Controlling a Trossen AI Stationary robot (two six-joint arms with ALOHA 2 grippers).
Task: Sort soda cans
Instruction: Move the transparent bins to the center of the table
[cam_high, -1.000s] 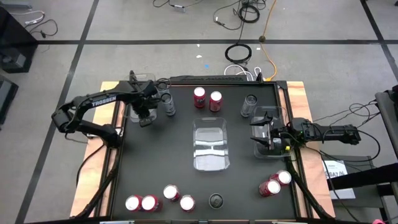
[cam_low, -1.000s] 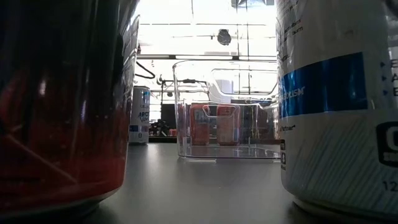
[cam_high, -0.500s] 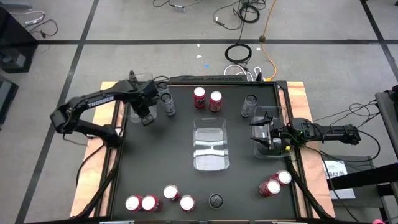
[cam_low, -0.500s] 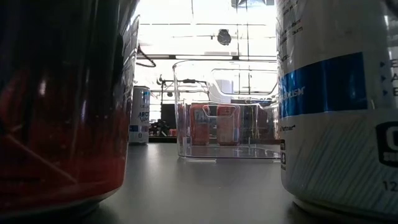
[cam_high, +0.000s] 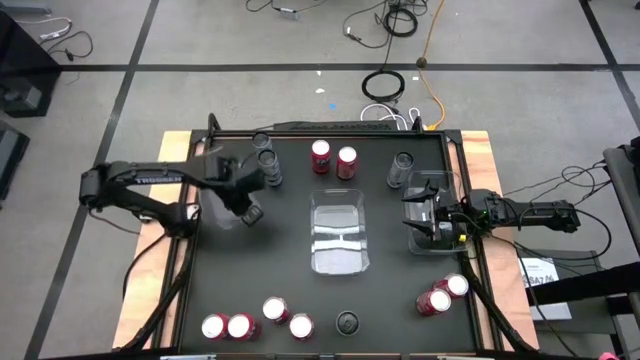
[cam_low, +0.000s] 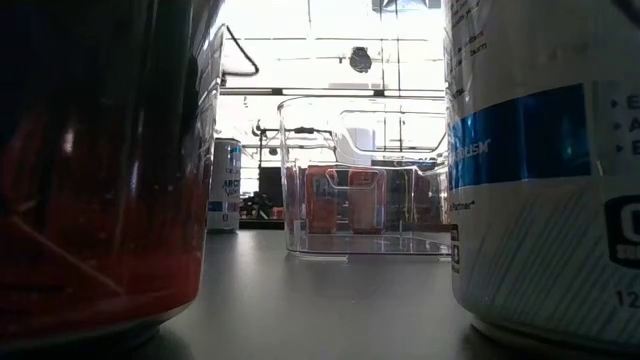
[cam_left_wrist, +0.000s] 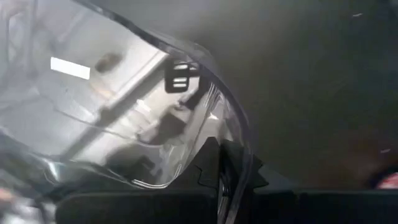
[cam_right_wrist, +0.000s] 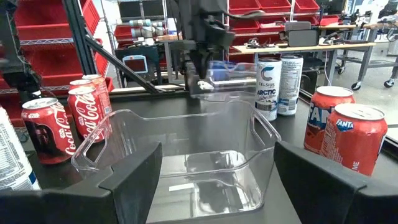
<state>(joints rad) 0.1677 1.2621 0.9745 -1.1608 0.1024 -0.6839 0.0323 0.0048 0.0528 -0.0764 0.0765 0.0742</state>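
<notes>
High view: the black table top (cam_high: 270, 260) has a raised dark rim, with bare wood along both sides. The widest open room lies between the left rim and the clear plastic bin (cam_high: 339, 232) at the centre, and in front of that bin.

The soda cans stand near the edges:
- Two orange-red cans (cam_high: 333, 158) and two tall pale cans (cam_high: 268, 160) are along the far rim.
- A grey can (cam_high: 400, 168) is toward the far right.
- Four red cans (cam_high: 256, 320) and a dark can (cam_high: 347, 322) are along the near rim.
- Two red cans (cam_high: 443, 294) touch at the near right.

The left gripper (cam_high: 247, 205) is at the left side, jaws pressed together on the thin wall of a second clear bin (cam_high: 222, 205). The right gripper (cam_high: 415, 214) is held up at the right rim, jaws spread wide, facing the centre bin. A third clear bin (cam_high: 440, 245) is beneath it.

The bins are glossy with rounded corners and handle cut-outs. The room beyond has a grey tiled floor with cables and red storage shelves (cam_right_wrist: 37, 37).
</notes>
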